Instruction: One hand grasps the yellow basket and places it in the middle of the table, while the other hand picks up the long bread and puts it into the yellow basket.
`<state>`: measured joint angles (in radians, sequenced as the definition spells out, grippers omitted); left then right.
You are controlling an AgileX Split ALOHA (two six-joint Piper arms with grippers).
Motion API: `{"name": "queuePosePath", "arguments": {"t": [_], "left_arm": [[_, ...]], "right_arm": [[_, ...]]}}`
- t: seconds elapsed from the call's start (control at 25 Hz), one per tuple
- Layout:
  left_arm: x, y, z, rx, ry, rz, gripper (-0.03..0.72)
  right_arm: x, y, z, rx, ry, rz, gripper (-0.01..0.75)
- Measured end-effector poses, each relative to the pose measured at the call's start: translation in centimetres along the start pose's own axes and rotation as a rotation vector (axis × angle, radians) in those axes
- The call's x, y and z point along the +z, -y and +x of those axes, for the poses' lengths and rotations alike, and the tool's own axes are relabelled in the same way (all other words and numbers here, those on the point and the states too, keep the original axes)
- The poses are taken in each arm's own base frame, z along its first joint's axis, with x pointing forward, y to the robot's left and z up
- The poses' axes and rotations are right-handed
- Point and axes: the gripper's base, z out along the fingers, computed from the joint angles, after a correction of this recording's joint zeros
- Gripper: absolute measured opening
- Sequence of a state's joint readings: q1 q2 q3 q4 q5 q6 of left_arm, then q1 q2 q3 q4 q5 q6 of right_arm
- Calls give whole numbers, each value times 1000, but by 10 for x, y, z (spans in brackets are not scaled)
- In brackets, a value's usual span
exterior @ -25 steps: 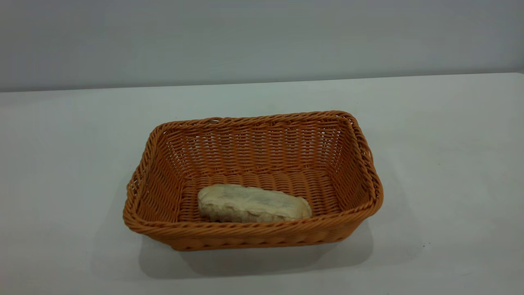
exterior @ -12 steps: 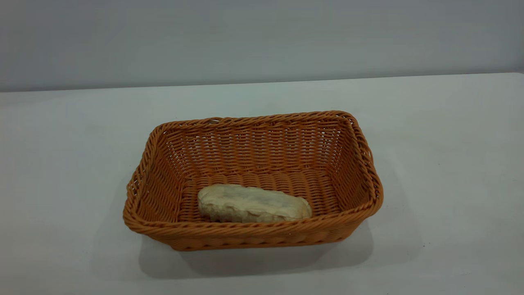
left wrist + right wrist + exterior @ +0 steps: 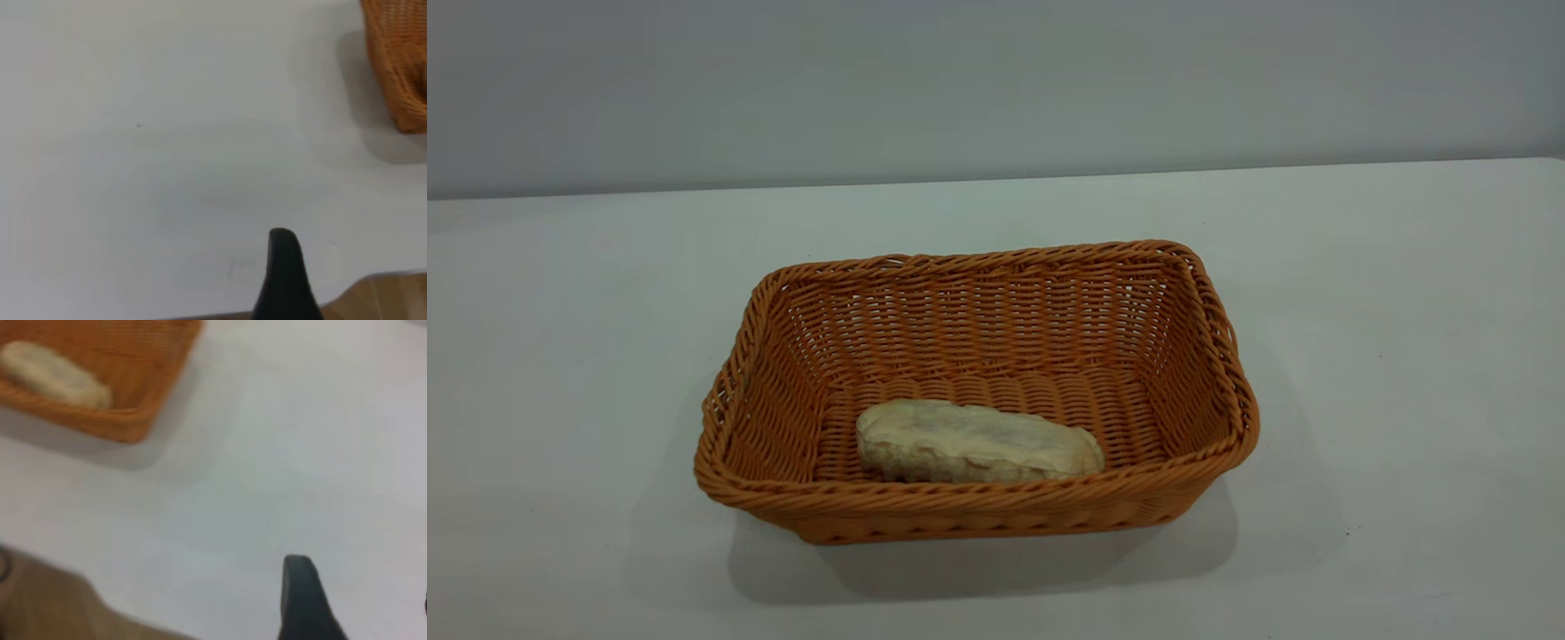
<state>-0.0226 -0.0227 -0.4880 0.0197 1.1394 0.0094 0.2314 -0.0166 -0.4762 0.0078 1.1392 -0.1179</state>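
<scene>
The yellow basket (image 3: 978,502) stands in the middle of the white table (image 3: 1387,356). The long bread (image 3: 976,443) lies inside on the basket floor, pale wrinkled side up, close to the near wall. Neither arm shows in the exterior view. In the left wrist view one black finger (image 3: 283,267) of my left gripper (image 3: 357,257) hangs over bare table, far from a basket corner (image 3: 400,67). My right gripper (image 3: 363,587) is open over bare table, with nothing between its fingers (image 3: 300,593). From there the basket (image 3: 127,430) and the bread (image 3: 53,377) lie well away.
The table's near edge with brown floor beyond it shows in both wrist views (image 3: 387,297) (image 3: 40,600). Wide bare tabletop lies on both sides of the basket. A grey wall (image 3: 996,80) runs behind the table.
</scene>
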Motion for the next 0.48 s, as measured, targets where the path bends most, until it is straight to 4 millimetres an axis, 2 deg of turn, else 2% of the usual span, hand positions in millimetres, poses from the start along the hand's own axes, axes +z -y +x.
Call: {"name": "queuePosePath", "arguments": {"t": [0.2, 0.48], "left_arm": [[0, 1, 0, -42, -2, -52, 594], [0, 1, 0, -44, -2, -55, 594]], "right_arm": [[0, -1, 0, 82, -14, 128, 467], [0, -2, 0, 122, -21, 192, 467]]}}
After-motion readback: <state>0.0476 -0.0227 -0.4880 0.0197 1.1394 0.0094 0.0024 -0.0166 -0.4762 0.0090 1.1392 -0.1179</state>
